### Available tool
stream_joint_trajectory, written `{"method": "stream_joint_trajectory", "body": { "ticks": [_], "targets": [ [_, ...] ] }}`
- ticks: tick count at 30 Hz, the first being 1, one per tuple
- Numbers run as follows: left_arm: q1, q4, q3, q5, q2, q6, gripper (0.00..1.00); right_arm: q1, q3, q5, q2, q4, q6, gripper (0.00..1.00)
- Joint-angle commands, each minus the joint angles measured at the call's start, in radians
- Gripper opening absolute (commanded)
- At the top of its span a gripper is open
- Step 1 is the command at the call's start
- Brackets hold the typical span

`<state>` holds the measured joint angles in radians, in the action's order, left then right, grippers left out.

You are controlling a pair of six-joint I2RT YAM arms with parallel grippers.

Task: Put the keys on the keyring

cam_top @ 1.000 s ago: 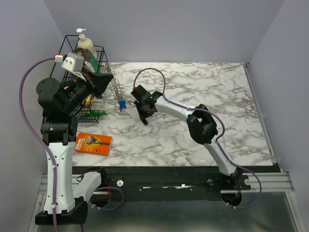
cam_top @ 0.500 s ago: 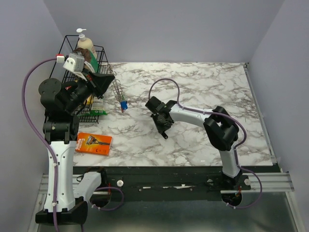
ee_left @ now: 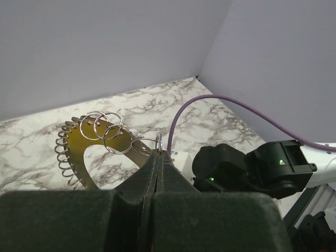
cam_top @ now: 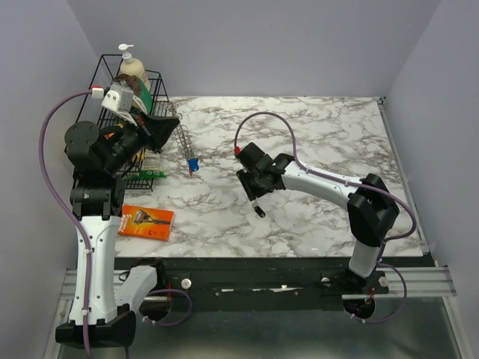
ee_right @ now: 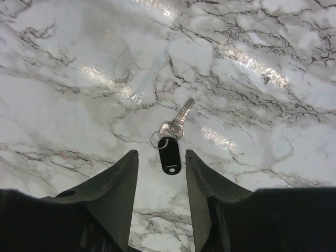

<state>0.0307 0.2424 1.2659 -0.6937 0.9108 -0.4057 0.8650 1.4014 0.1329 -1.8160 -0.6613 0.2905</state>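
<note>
My left gripper (cam_top: 172, 122) is raised at the back left and shut on the keyring (cam_top: 182, 142), which hangs from it. A blue-headed key (cam_top: 193, 163) dangles at the keyring's lower end. In the left wrist view the fingertips (ee_left: 159, 152) pinch a silver ring linked to more rings and to the brass-coloured, wire-fringed keyring (ee_left: 79, 142). My right gripper (cam_top: 255, 199) hovers low over the marble with its jaws open. A silver key (ee_right: 178, 122) with a black tag (ee_right: 169, 154) lies flat on the table just ahead of the right gripper (ee_right: 161, 153), touching neither finger. The same key (cam_top: 259, 212) shows in the top view.
A black wire basket (cam_top: 153, 174) with a soap bottle (cam_top: 133, 69) stands at the back left, under my left arm. An orange razor package (cam_top: 146, 222) lies near the front left edge. The right arm's purple cable (cam_top: 262, 120) loops above the table.
My right arm has swung right and towards the near edge, away from the keyring. Its jaws have opened and the black-tagged key now lies on the table. The left gripper stays shut.
</note>
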Motion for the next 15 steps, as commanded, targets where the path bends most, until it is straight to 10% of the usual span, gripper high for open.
{"method": "stream_joint_trajectory", "body": {
  "ticks": [1, 15],
  "targets": [
    [0.005, -0.057, -0.003, -0.035, -0.006, -0.012, 0.00, 0.015, -0.070, -0.032, -0.014, 0.023, -0.123, 0.50],
    [0.005, -0.081, -0.014, -0.056, 0.005, -0.033, 0.00, 0.152, -0.101, 0.111, -0.098, 0.094, -0.269, 0.50]
  ]
}}
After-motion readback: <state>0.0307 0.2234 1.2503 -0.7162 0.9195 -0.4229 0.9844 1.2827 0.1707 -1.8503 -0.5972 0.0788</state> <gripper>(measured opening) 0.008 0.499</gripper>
